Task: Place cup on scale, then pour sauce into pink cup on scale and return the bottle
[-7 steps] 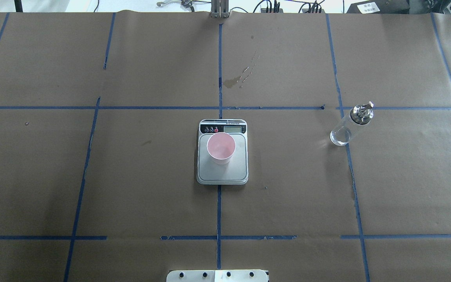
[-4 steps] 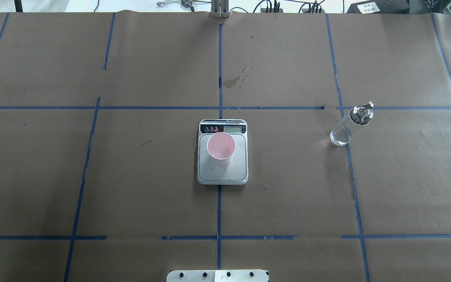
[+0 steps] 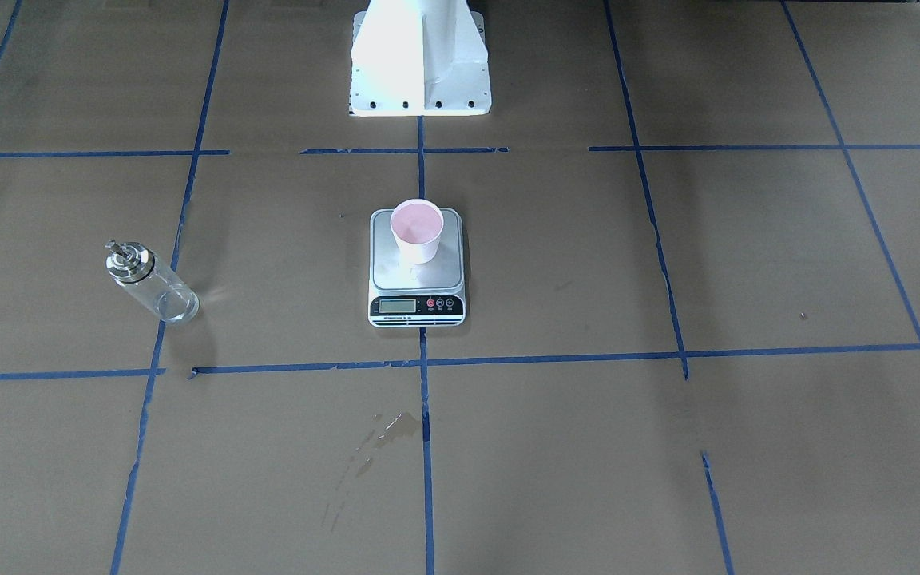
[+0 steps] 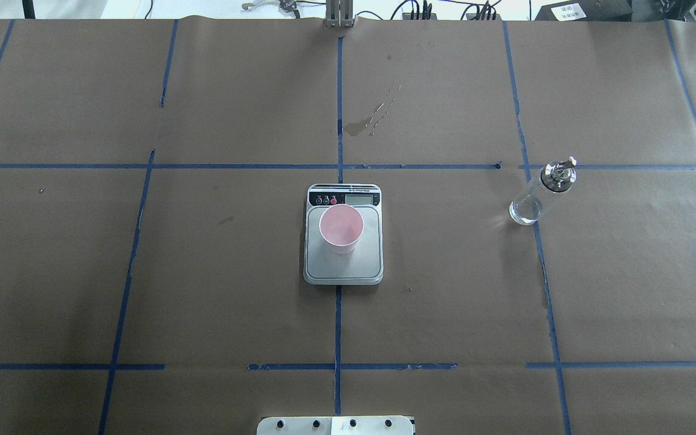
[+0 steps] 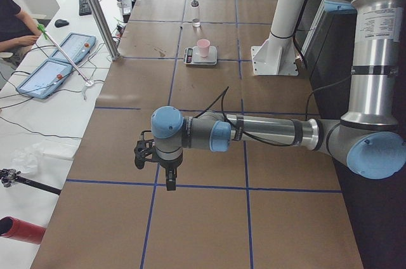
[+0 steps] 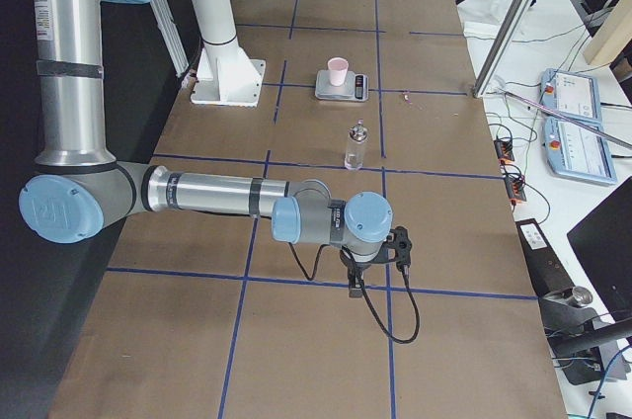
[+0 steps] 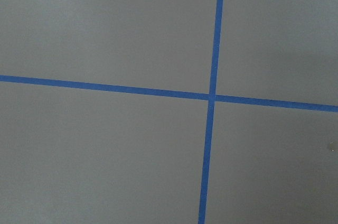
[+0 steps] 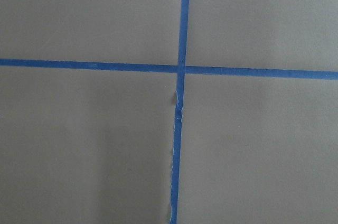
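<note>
**Cup on scale, bottle standing off to R; both arms parked at table ends**

L gripper [image 5: 169,180] hangs high over the paper, well away from the scale on the robot's L side, pointing down near a tape crossing. It shows only in the side view, so can't tell if the jaws are wide or narrow. R gripper [image 6: 354,283] is the same: high over a tape line, well away from the scale on the robot's R side, jaw state can't be told. Both wrist cams show only paper and crossed blue tape.

The small tapered paper cup, white outside and pink inside [image 4: 341,228], stands upright on the flat steel-topped digital scale w/ white body and black display strip [image 4: 348,266], approx mid-platform. The display end faces away from the robot.

The clear glass cylindrical bottle w/ metal collar and spout [image 4: 535,193] stands upright on a blue tape line, well apart from the scale on the robot's R.

The table [image 4: 203,272] is covered in brown paper w/ a blue tape grid [image 4: 338,326]. A dark wet-looking stain [image 4: 366,124] lies beyond the scale, operators' side. The white robot base plate [image 3: 420,64] is behind the scale, robot side.

Beyond the stain runs a white bench w/ two blue-edged tablets [image 5: 63,59], cables, a slanted aluminium post [image 5: 95,9] and a seated person [image 5: 13,21].
</note>
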Robot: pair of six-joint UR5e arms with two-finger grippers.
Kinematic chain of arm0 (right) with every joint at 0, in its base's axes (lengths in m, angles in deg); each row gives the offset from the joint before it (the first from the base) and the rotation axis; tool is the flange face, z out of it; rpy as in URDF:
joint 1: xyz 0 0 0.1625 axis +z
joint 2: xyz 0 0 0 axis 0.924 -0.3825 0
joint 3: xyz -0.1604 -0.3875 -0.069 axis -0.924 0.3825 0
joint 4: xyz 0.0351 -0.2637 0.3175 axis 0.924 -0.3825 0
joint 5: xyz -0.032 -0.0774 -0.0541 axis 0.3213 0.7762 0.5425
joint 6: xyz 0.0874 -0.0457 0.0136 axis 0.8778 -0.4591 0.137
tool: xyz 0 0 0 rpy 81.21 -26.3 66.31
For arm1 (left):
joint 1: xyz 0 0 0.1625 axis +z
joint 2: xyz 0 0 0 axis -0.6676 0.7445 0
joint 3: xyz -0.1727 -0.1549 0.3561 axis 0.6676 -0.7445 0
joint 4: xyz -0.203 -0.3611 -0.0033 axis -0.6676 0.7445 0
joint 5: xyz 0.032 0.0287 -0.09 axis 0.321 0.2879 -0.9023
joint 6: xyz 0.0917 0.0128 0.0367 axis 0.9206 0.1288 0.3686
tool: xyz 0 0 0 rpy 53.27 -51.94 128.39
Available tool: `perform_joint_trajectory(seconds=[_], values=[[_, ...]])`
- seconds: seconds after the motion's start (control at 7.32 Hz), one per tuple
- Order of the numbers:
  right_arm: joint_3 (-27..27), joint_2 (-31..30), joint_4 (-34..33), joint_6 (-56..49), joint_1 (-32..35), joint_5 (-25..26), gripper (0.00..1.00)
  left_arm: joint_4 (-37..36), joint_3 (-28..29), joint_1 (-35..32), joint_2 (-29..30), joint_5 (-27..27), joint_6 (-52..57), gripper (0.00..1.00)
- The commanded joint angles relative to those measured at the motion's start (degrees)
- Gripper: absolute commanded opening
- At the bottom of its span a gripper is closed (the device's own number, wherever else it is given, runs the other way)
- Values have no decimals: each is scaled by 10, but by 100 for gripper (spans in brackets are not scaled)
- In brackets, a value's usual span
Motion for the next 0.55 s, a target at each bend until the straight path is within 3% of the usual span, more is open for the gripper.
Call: perform_joint_trajectory(seconds=[0.0,0.14,0.41], values=[[1,0,0,0,0,0,100,-2,11,4,15,2,-1,100],[1,0,0,0,0,0,100,-14,37,4,44,2,1,100],[1,0,0,-1,0,0,100,-13,40,4,48,5,3,100]])
